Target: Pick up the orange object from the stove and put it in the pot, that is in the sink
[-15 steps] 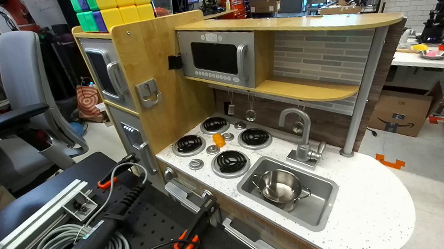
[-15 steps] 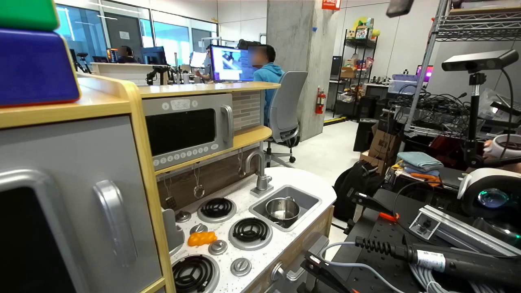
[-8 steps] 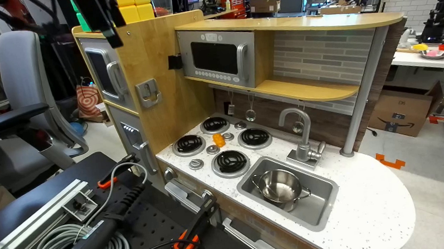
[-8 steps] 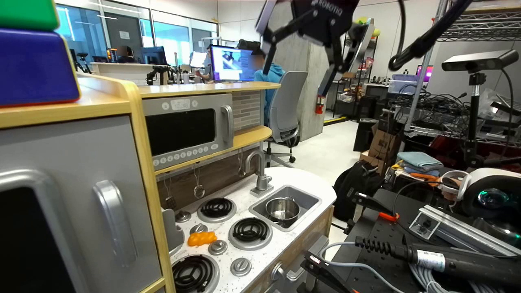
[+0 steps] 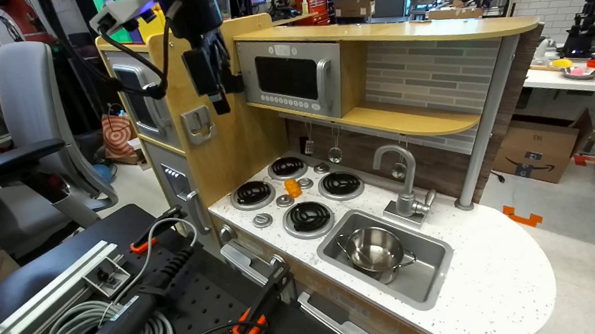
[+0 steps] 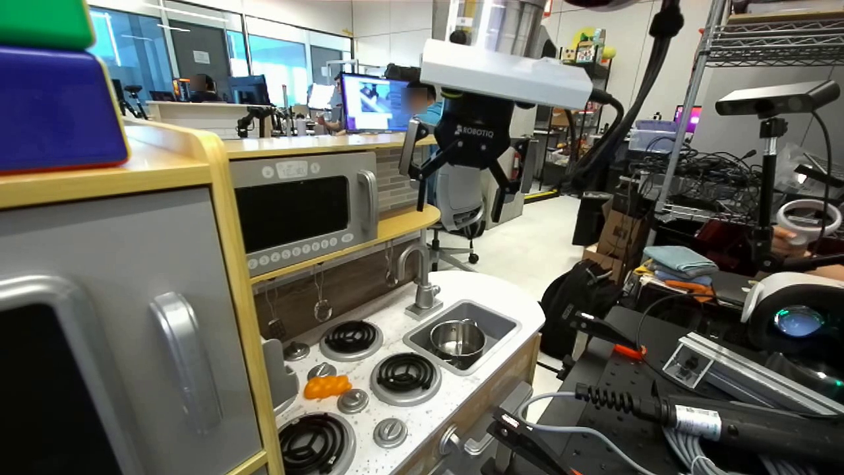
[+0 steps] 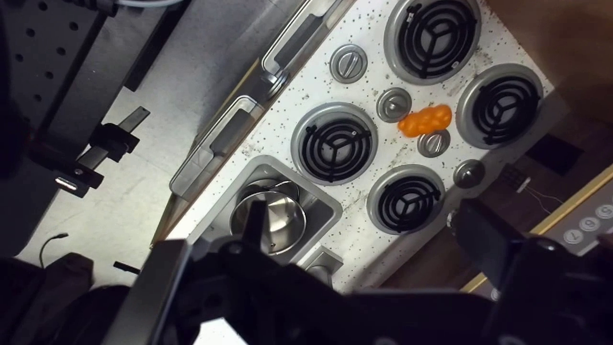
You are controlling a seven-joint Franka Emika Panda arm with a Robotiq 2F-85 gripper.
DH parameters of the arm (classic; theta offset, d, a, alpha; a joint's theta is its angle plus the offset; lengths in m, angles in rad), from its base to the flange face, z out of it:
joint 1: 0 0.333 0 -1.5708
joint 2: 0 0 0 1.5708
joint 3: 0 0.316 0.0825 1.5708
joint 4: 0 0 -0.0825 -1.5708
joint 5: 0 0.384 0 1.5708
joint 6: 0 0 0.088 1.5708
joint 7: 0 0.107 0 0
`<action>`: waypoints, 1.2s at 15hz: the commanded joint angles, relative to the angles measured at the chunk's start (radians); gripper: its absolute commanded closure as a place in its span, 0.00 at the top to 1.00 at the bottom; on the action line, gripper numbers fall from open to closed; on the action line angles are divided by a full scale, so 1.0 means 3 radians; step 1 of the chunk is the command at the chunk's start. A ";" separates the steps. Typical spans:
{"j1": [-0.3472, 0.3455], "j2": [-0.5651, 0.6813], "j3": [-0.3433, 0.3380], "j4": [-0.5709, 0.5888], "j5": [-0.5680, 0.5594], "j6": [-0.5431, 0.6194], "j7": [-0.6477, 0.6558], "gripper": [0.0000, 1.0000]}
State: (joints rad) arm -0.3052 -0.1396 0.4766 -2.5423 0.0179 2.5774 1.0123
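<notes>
The orange object (image 5: 293,188) is a lumpy piece lying among the knobs between the stove burners; it also shows in an exterior view (image 6: 328,387) and in the wrist view (image 7: 425,120). The silver pot (image 5: 374,249) stands in the grey sink (image 5: 440,278); it also shows in an exterior view (image 6: 457,340) and in the wrist view (image 7: 285,218). My gripper (image 6: 459,204) is open and empty, high above the counter. In the wrist view its fingers (image 7: 362,213) are wide apart, and one finger covers part of the pot.
The faucet (image 5: 407,179) rises behind the sink. The microwave (image 5: 290,80) and a wooden shelf (image 5: 416,118) overhang the back of the counter. A tall wooden cabinet side (image 5: 225,130) borders the stove. Utensils (image 5: 335,153) hang under the shelf.
My arm and gripper have come into both exterior views from above and moved down toward the kitchen, fingers apart. The orange object and the pot have not moved.
</notes>
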 commanded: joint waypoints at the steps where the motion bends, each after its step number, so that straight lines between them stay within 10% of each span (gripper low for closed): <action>1: 0.0519 -0.0029 -0.0548 -0.0015 0.0051 -0.0057 -0.0497 1.00; 7: 0.0983 -0.0180 -0.1145 0.0010 0.0523 -0.0792 -0.1983 1.00; 12: 0.0944 -0.0122 -0.1235 0.0174 -0.0122 -0.1591 -0.2300 1.00; 18: 0.0960 -0.0080 -0.1265 0.0113 -0.0349 -0.1500 -0.2515 1.00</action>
State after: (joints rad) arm -0.0333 -0.1722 0.1180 -2.5133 -0.0150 2.1604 0.3554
